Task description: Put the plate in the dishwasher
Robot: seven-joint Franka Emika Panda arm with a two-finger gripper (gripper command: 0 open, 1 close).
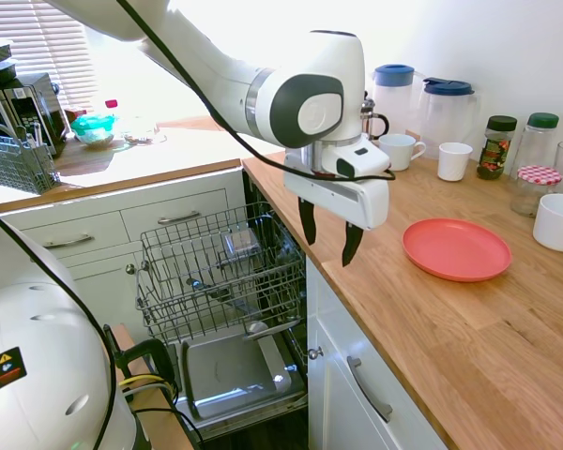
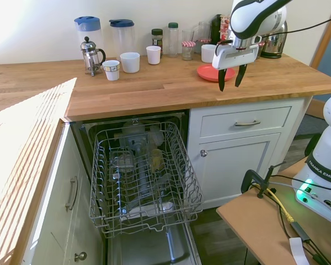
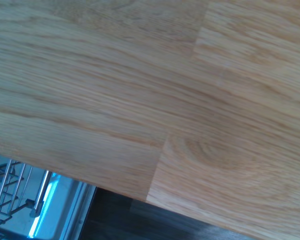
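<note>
A home kitchen: a wooden countertop [image 2: 154, 88] over white cabinets [image 2: 248, 149], an open built-in dishwasher [image 2: 143, 176] with its wire rack pulled out, and mugs [image 2: 130, 62], jars [image 1: 495, 146], jugs [image 2: 88, 30] and a cafetière [image 2: 90, 55] against the wall.

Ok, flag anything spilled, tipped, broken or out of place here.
Nothing stands out. The plate lies flat and intact on the wooden counter, the mugs and jars behind it stand upright, the dishwasher has its rack pulled out, and the open tool holds nothing.
</note>
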